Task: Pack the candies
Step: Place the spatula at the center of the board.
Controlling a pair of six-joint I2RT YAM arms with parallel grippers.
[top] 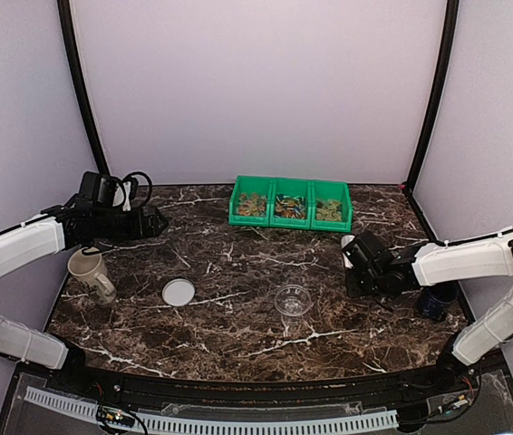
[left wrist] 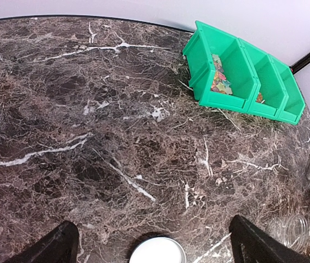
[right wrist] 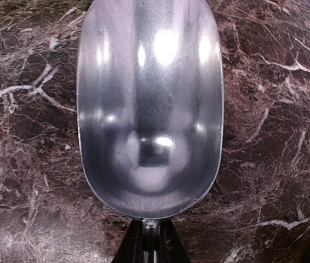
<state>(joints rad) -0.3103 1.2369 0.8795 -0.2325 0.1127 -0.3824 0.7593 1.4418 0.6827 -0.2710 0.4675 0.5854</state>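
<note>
Dark veined marble table (top: 238,272), lilac walls (top: 256,82); bin (top: 288,223) of candies (top: 290,207) at 12 o'clock. The left pincer (top: 152,220) gapes wide, empty; the right pincer (right wrist: 149,244) clamps a scoop (right wrist: 149,104).

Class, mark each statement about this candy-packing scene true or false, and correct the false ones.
1. The scoop held by the right gripper is empty. True.
2. The left gripper is shut on the white lid. False: its jaws stand open, and the lid lies on the table.
3. The candies sit in the green bin. True.
4. The clear jar is full of candies. False: it looks empty.
</note>
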